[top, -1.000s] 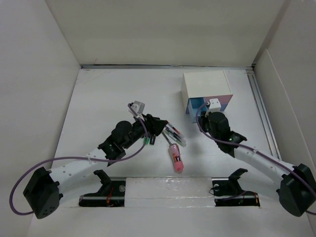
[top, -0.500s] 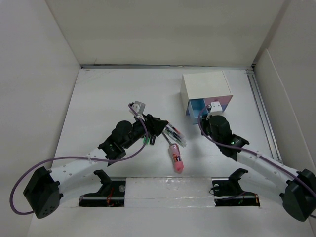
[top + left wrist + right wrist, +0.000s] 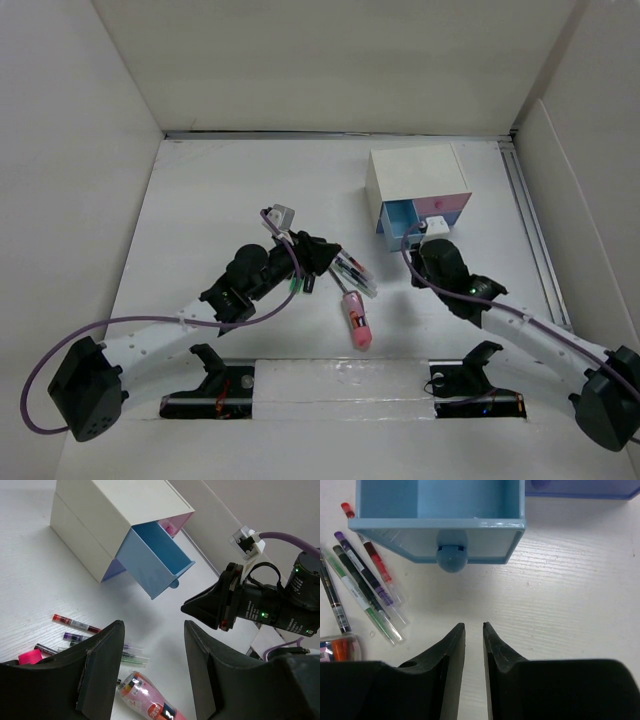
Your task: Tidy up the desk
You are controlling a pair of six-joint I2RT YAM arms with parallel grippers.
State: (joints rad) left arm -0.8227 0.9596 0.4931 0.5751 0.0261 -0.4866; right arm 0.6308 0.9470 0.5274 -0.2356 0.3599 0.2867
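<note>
Well, your desk point(image 3: 220, 200) fills the floor of the white-walled bay and carries everything else. At its far right stands the box point(image 3: 415, 175), with its blue drawer point(image 3: 437, 500) pulled out toward the arms and showing nothing inside where you can see in.

Your right gripper point(image 3: 474, 627) hangs just short of the drawer front, in line with it. Its fingers are only a narrow slit apart and hold nothing. Your left gripper point(image 3: 151, 630) hovers above the loose items in the middle of the desk, fingers partly open and empty.

A pink tube point(image 3: 356, 320) lies nearest the arm bases, and the pens point(image 3: 365, 585) lie in a loose fan just beyond it, between the tube and the drawer. The round knob point(image 3: 452, 558) sits apart from the right fingertips.

By the look of it, the drawer is ready and filling it is the step in hand. Next, you would likely bring the right gripper down over one pen, across its length, and close on that alone.
</note>
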